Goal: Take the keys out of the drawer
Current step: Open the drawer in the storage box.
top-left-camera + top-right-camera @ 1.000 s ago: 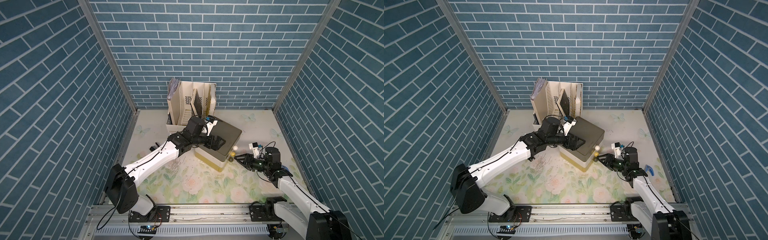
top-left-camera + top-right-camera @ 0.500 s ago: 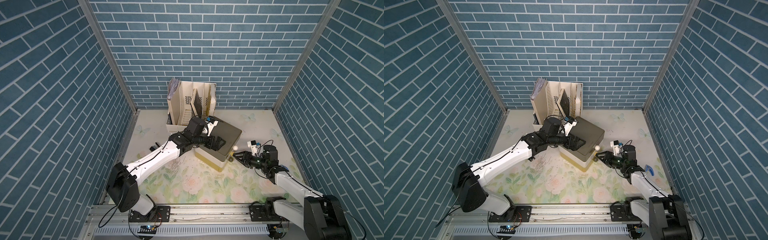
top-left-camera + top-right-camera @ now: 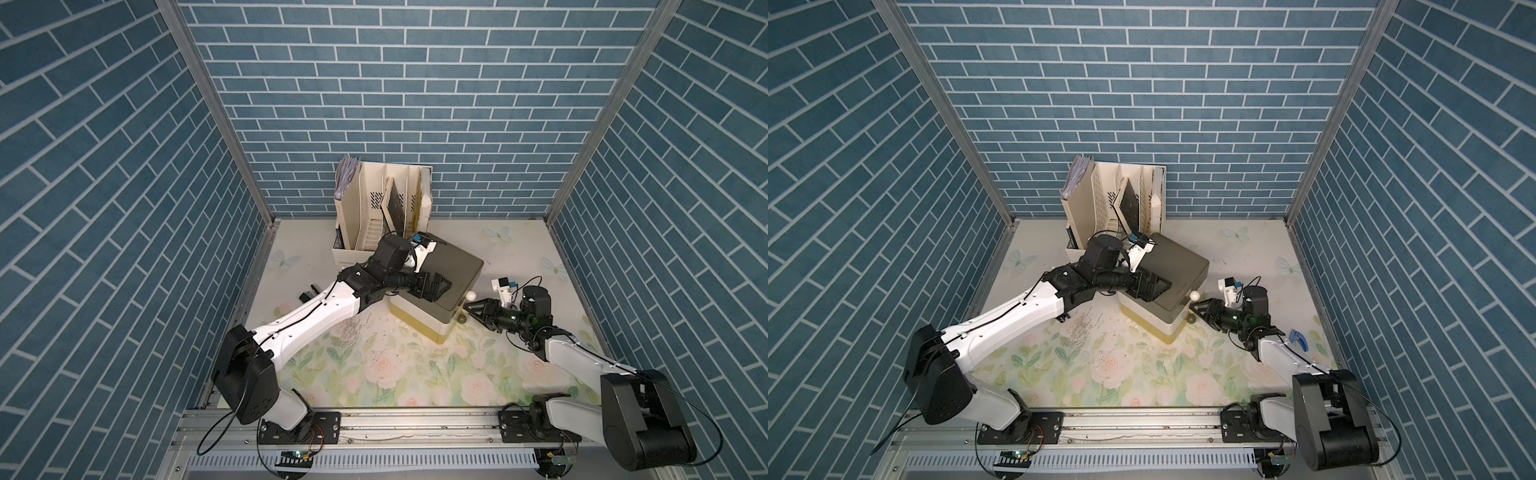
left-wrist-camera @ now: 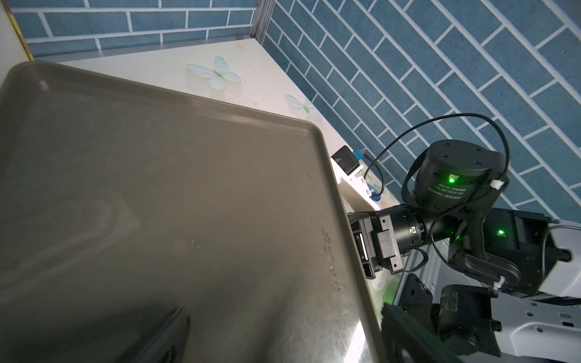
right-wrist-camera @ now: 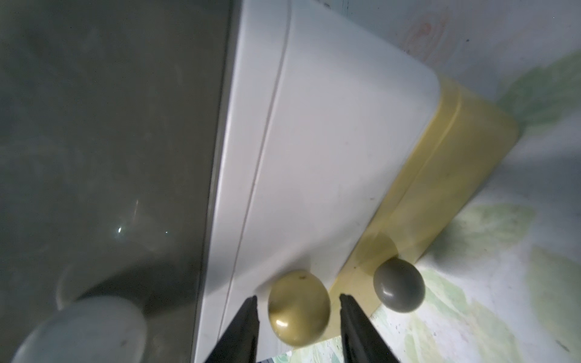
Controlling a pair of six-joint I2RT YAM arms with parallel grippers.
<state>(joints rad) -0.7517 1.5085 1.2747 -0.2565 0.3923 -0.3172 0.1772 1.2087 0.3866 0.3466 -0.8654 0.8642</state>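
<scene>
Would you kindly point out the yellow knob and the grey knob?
yellow knob [image 5: 298, 306]: right wrist view, middle of its dome.
grey knob [image 5: 398, 285]: right wrist view, middle of its dome.

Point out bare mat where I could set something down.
Widest: the flowered mat between the drawer unit and the front rail. Also the back corner right of the file organizer. Crowded at the drawer fronts, where the right fingers straddle the yellow knob.

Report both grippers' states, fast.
Left gripper: open over the cabinet top, holding nothing.
Right gripper: open, fingers either side of the yellow knob, not gripping it yet.
</scene>
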